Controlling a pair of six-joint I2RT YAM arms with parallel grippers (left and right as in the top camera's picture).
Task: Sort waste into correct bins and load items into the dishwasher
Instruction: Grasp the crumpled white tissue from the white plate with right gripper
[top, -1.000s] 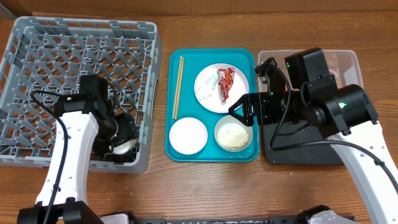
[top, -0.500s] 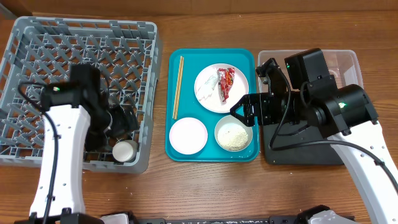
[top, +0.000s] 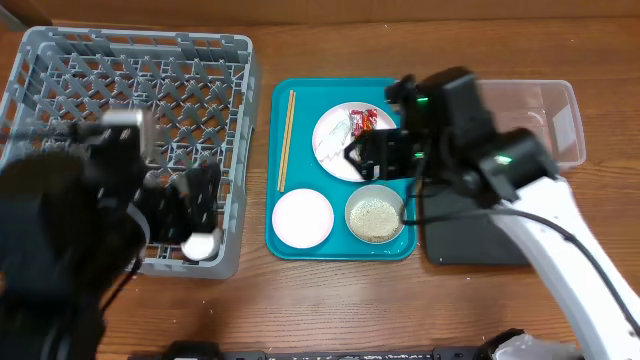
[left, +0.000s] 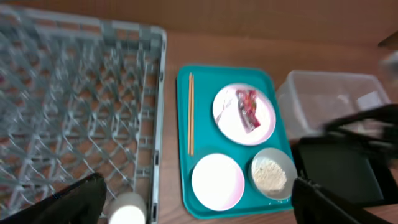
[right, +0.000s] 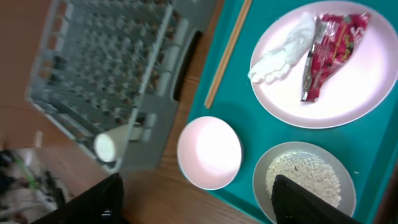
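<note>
- The right gripper (right: 197, 180) hangs over the teal tray (top: 320, 95) with its fingers spread wide and nothing between them. The left gripper (left: 199, 182) is just as wide open and empty, up high by the grey dish rack (top: 130, 60).
- The red snack wrapper (right: 329, 46) and the white tissue (right: 280, 53) lie touching on the round white plate (right: 354, 93). One pinch could easily take both, and one of them would then go in the wrong bin.
- The wrapper looks glossy and crinkled, so it may slip. The tissue is soft and crumpled. The plate is smooth and might skate on the tray if pressed.
- The grey-rimmed bowl (right: 258, 180) of loose rice grains (right: 305, 177) sits just beside the plate. A stray finger could tip it and scatter the grains.
- The small white bowl (top: 302, 217) next to it is smooth and plain.
- The thin wooden chopsticks (top: 285, 140) lie flat along the tray's left side, which makes them awkward to get under.
- A small white cup (top: 200, 244) sits in the rack's near corner, seemingly on its side, and it could roll between the pegs.
- The clear plastic tub (top: 550, 110) and the black tray (top: 470, 245) stand to the right of the teal tray.
</note>
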